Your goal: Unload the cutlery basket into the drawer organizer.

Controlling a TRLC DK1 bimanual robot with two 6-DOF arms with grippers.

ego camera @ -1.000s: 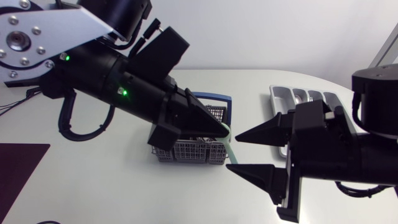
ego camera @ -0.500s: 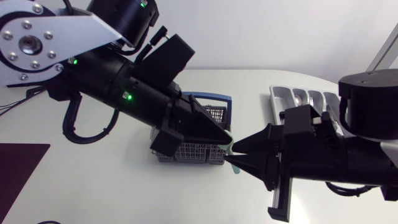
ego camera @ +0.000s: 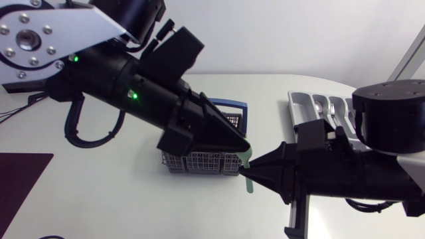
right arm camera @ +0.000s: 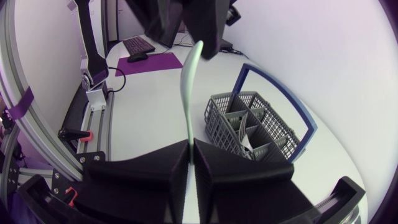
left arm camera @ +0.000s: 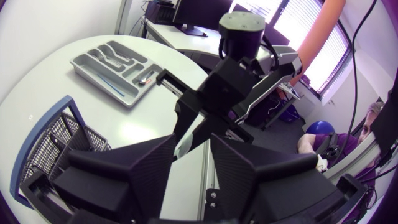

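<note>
Pale-green utensil (right arm camera: 188, 93), type unclear, its top hidden, clamped by both left fingers (ego camera: 219, 133) and right fingers (ego camera: 269, 166).

White table (ego camera: 99, 192): basket (ego camera: 199, 161), organizer (ego camera: 312, 103) (right side), dark mat (ego camera: 20, 179).

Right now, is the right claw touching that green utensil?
Touching. The right wrist view shows the right gripper shut on the green utensil from both sides.

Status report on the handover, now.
Left fingers shut on green utensil. Right fingers shut on it too. Basket holds more cutlery. Nothing in the way.
</note>
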